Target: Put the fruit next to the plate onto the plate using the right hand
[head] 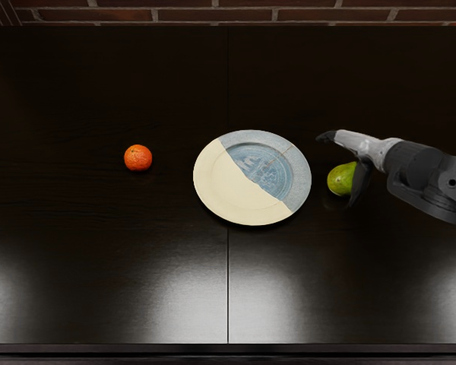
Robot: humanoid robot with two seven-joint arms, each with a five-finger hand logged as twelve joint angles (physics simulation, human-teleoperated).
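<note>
Fruit (339, 179), green, lies on the dark table (106, 258) just beside the plate's (228, 186) right rim, not on it. The right hand (363, 156) hangs over it with fingers spread apart: one points toward the plate, another runs down the fruit's right side. An orange (137, 157) sits well left of the plate. A broad stretch of tabletop lies between the plate and the near edge.

Dark glossy table (106, 266), soft light reflections, brick wall (213, 11) behind
</note>
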